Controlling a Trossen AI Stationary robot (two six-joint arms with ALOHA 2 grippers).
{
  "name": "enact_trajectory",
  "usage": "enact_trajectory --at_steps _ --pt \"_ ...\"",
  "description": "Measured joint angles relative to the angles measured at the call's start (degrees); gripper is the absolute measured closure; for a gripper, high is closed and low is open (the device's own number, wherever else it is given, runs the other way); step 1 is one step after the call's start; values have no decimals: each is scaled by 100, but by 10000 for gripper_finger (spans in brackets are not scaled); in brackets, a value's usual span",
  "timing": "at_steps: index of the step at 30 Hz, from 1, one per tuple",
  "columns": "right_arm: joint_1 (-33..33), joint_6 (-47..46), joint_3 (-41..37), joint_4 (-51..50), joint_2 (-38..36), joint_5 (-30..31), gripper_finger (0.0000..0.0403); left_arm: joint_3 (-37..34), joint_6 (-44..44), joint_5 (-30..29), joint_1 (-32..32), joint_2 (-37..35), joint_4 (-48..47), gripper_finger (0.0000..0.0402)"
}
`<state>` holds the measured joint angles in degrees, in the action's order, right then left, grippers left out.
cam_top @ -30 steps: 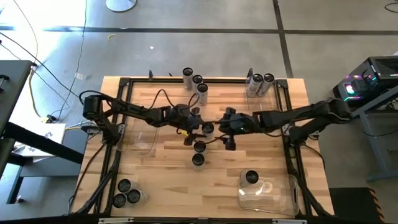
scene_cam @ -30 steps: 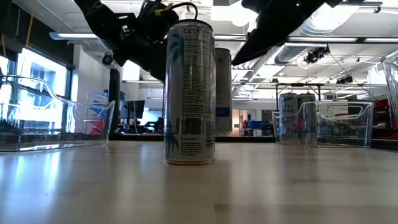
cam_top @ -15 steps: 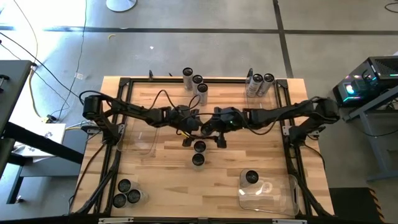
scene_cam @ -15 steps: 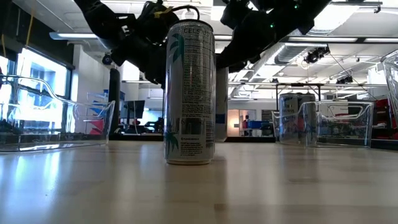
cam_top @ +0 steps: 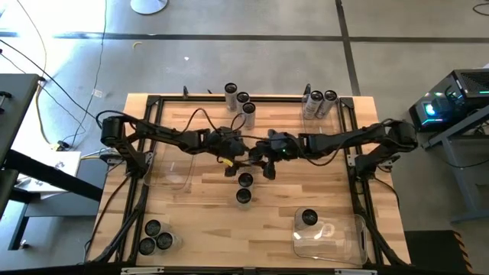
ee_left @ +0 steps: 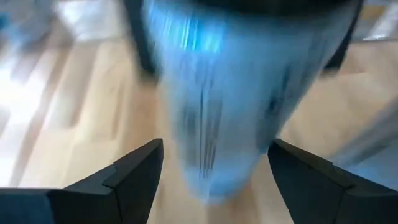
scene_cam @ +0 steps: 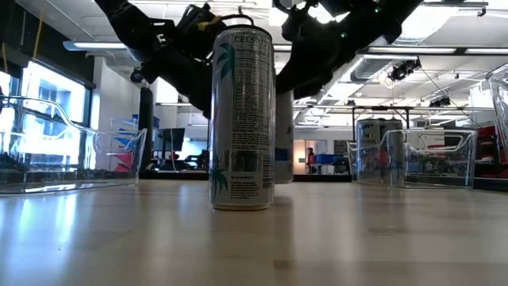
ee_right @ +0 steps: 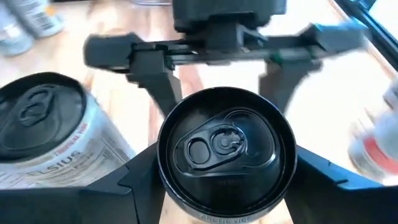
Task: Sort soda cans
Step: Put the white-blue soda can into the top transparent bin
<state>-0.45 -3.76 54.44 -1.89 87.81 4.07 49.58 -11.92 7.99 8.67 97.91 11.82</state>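
Note:
One soda can (ee_right: 225,146), dark-topped and silvery, is held upright just above the table's middle, between both grippers. My right gripper (ee_right: 225,169) reaches in from the right and is shut on it; in the high view the right gripper (cam_top: 260,159) covers the can. My left gripper (ee_left: 214,168) comes from the left and is open, one finger on either side of the same can (ee_left: 217,106), with a gap showing at each. Two more cans (cam_top: 244,179) (cam_top: 243,196) stand just nearer; the nearest one fills the low view (scene_cam: 242,119). My right gripper pinches the can between its two fingers, on opposite sides just under the top rim (ee_right: 160,163). The fingers slant down from the table's right side. The can stays upright, and its lower end (scene_cam: 283,176) shows just above the table in the low view.
Three cans (cam_top: 242,98) stand at the far edge and two more (cam_top: 319,99) at the far right. A clear bin (cam_top: 344,241) at the near right holds one can (cam_top: 308,218). Three cans (cam_top: 155,238) sit near left. Another clear bin (cam_top: 174,174) is at the left.
My right gripper has moved toward the table's left edge and sunk a little, coming onto the middle can, which it stood clear of a second ago. The can has stayed upright but moved down a little.

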Motion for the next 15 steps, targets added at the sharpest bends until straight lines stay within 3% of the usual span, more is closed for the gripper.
enact_trajectory --at_steps 4,9,12,15 --pt "181 -620 -3 -491 -364 815 164 -17 164 -866 7 11 -329 118" --pt "411 -1578 -3 -1398 -1138 2482 164 -40 535 -1792 -67 11 -398 118" --pt "495 -2152 42 -2137 -1765 3268 164 -206 810 -2082 -133 11 -179 117" --pt "469 -2407 48 -2633 -2394 3518 164 -399 938 -2122 -228 13 54 117"
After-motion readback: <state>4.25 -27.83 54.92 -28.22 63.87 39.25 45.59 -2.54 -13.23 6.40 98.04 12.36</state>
